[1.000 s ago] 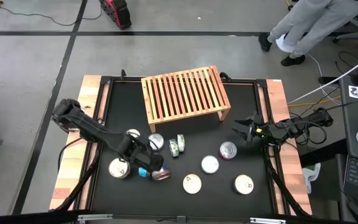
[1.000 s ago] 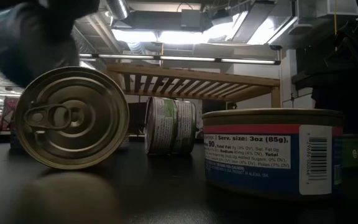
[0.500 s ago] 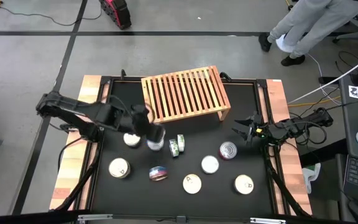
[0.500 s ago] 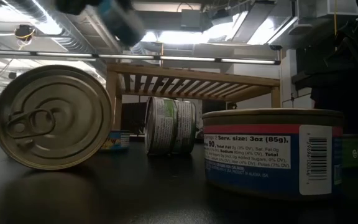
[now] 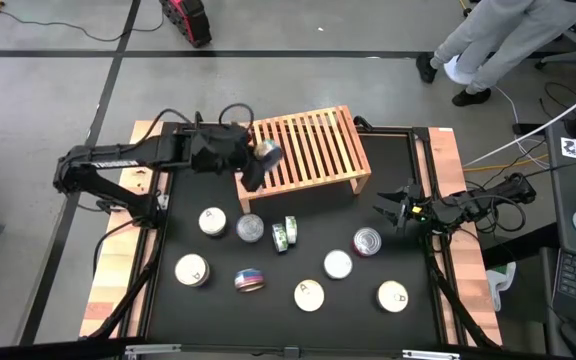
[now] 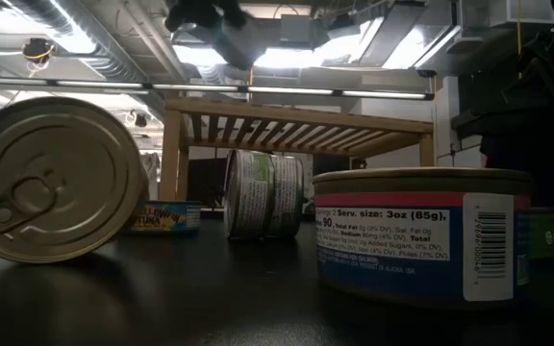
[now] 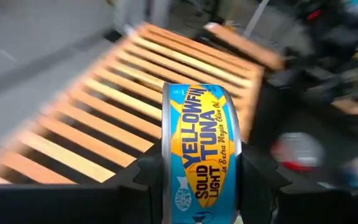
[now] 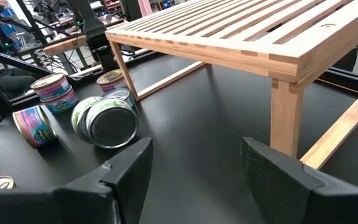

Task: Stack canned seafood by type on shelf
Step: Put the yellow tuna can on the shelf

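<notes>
One blue-and-yellow tuna tin (image 7: 199, 152), pinched edgewise by the left gripper (image 5: 258, 160) over the slatted light-wood shelf's (image 5: 313, 150) nine-o'clock end, could roll if released on edge; right gripper (image 5: 393, 212) waits spread.

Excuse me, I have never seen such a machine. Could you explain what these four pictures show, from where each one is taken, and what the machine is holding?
This is a robot with two dark arms at a black table. One picture looks straight down from above, one looks level across the tabletop, and the other two come from cameras on each arm's wrist.

The left hand holds a yellowfin tuna can, gripped on its edge, above the wooden slatted shelf. The right hand waits open and empty near the table's right side, beside the shelf.

About nine more flat cans remain on the table. Most lie flat; a green-labelled pair stands on edge. A person stands beyond the table.
</notes>
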{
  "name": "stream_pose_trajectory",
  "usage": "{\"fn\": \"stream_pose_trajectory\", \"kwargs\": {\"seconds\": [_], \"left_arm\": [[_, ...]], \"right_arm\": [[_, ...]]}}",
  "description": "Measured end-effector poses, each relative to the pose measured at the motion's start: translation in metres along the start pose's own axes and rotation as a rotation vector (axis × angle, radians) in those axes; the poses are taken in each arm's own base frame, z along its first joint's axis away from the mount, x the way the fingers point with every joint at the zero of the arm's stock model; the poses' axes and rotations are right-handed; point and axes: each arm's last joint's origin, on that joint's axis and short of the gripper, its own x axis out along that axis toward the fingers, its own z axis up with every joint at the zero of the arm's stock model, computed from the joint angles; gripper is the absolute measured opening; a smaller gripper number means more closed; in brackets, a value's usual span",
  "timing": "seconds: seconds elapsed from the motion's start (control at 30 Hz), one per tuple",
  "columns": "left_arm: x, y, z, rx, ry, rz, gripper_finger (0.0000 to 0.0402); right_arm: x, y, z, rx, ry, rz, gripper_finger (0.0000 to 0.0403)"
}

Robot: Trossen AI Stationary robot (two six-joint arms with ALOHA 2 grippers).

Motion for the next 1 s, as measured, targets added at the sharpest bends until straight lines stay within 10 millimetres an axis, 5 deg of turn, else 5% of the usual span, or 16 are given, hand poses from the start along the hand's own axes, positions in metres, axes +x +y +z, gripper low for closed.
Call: {"fn": "stream_pose_trajectory", "kwargs": {"seconds": [0.47,0.77,1.0], "left_arm": [[0.046,0.048,0.005,0.645,0.151,0.299,0.0149],[0.081,0.055,-0.006,0.913,0.311,0.383,0.0141],[0.089,0.055,-0.016,1.049,0.427,0.376,0.0151]], "right_arm": [[0.0,0.0,0.0,0.0,0.0,0.0,0.0243],[0.0,0.0,0.0,0.001,-0.001,0.0,0.0243],[0.0,0.0,0.0,0.001,-0.001,0.0,0.0243]]}}
